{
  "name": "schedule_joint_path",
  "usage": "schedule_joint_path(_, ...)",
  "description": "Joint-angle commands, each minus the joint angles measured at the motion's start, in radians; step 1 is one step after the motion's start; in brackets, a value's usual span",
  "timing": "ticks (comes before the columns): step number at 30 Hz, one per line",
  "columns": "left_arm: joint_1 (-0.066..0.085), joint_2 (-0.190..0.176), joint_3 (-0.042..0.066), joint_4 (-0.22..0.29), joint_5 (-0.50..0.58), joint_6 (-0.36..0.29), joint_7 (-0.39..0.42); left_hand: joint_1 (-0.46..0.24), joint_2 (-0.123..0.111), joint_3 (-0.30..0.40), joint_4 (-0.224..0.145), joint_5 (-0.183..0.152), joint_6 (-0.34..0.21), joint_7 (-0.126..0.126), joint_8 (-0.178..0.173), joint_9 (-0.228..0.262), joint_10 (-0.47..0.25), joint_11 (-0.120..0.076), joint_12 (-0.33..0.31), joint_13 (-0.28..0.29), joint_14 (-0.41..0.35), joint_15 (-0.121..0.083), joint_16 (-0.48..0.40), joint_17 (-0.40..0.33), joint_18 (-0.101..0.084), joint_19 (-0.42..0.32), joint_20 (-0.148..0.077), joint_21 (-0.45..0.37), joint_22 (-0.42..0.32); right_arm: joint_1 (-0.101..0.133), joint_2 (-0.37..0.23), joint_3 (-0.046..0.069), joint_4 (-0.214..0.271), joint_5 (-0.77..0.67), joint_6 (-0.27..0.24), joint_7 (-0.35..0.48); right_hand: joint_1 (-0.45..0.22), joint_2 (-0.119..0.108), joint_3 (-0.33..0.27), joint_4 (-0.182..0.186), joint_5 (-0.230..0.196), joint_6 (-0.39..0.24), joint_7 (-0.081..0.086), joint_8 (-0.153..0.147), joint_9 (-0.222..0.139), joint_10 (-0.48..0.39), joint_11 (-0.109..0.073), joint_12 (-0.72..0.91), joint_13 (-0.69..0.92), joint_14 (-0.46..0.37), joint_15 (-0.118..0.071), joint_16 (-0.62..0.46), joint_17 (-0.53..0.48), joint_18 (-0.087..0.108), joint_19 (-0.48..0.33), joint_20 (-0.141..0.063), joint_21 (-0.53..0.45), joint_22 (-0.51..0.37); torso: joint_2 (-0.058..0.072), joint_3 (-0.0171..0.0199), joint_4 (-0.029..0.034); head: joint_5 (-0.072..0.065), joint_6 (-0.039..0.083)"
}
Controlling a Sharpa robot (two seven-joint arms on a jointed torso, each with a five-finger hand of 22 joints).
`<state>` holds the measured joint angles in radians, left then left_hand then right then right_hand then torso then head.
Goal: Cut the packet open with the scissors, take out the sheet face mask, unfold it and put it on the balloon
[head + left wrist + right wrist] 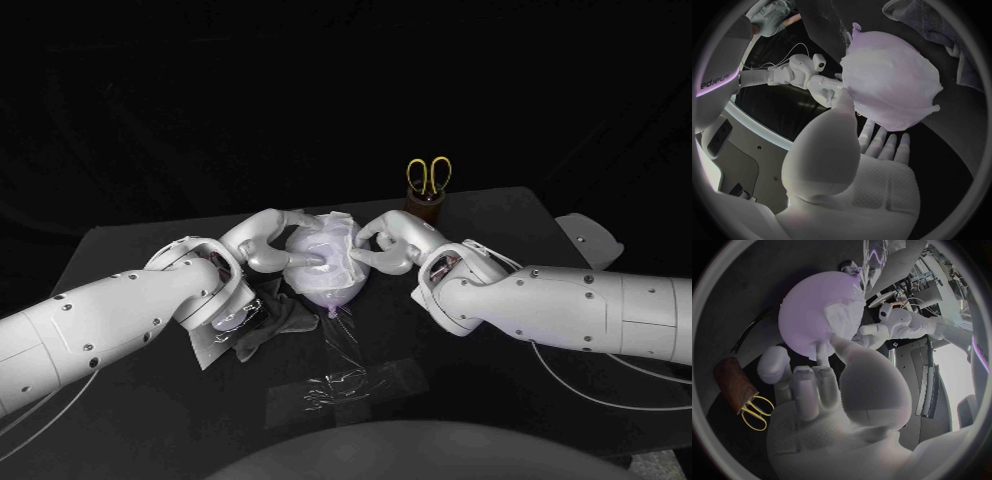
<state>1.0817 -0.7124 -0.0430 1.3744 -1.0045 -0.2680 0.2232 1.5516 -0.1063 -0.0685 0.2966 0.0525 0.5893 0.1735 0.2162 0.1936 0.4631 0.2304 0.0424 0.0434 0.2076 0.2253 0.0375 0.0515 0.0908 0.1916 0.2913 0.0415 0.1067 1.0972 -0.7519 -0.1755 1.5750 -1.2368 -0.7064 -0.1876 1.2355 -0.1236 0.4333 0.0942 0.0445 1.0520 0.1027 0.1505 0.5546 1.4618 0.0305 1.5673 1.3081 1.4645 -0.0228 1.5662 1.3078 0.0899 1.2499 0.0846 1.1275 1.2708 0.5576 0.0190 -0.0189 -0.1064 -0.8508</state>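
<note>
A pale purple balloon (326,268) rests on the table between my two hands, its knot pointing down. The white sheet mask (320,238) is draped over its upper side, wrinkled. My left hand (265,246) grips the balloon from the left, thumb on its side (841,100) and fingers spread behind it. My right hand (391,241) grips it from the right, thumb pressing the mask (842,322) against the balloon (814,310). The mask covers most of the balloon (892,82) in the left wrist view. The yellow-handled scissors (428,174) stand in a brown holder (424,207).
The silvery cut packet (216,335) and a dark crumpled piece (274,318) lie under my left forearm. A clear plastic film (340,385) lies on the table's front middle. The scissors (755,410) and holder (734,381) stand behind my right hand.
</note>
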Motion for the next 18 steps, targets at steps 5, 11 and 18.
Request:
schedule_joint_path(5, -0.003, 0.005, -0.003, 0.004, 0.001, 0.029, -0.006, 0.002, 0.012, 0.007, -0.002, -0.004, 0.004, 0.089, 0.002, 0.0, 0.004, 0.001, 0.001, 0.001, 0.005, 0.0, 0.004, 0.001, 0.015, 0.007, -0.001, 0.005, 0.001, -0.002, 0.02, -0.001, -0.013, -0.013, 0.013, 0.014, 0.074, 0.037, 0.034, -0.039, 0.004, 0.056, -0.025, 0.027, 0.005, 0.109, -0.025, 0.003, 0.263, 0.106, -0.02, 0.005, 0.263, 0.019, 0.009, -0.007, 0.003, 0.007, 0.001, -0.0003, 0.0011, -0.002, -0.004)
schedule_joint_path(11, -0.003, 0.004, -0.003, 0.004, 0.002, 0.029, -0.006, 0.002, 0.012, 0.007, -0.002, -0.004, 0.004, 0.089, 0.002, 0.0, 0.004, 0.001, 0.001, 0.001, 0.005, 0.0, 0.004, 0.001, 0.015, 0.007, -0.001, 0.005, 0.001, -0.003, 0.016, -0.001, -0.006, -0.001, -0.029, 0.041, 0.107, 0.052, 0.056, -0.067, 0.004, 0.082, -0.036, 0.047, 0.015, 0.109, -0.037, 0.003, 0.263, 0.106, -0.033, 0.005, 0.263, 0.015, 0.021, -0.017, 0.017, 0.019, 0.0, 0.0, -0.0004, -0.002, -0.005)
schedule_joint_path(18, -0.003, 0.002, -0.003, 0.004, 0.002, 0.029, -0.007, 0.003, 0.016, 0.009, -0.003, -0.004, 0.004, 0.09, 0.002, 0.0, 0.003, 0.001, 0.001, 0.001, 0.005, 0.001, 0.003, 0.001, 0.017, 0.008, -0.001, 0.005, 0.001, -0.004, -0.007, -0.001, 0.013, 0.032, -0.076, 0.062, 0.108, 0.054, 0.071, -0.079, 0.004, 0.097, -0.039, 0.06, 0.022, 0.109, -0.039, 0.003, 0.263, 0.106, -0.036, 0.005, 0.263, 0.014, 0.026, -0.021, 0.021, 0.023, 0.0, 0.0006, -0.0009, -0.001, -0.003)
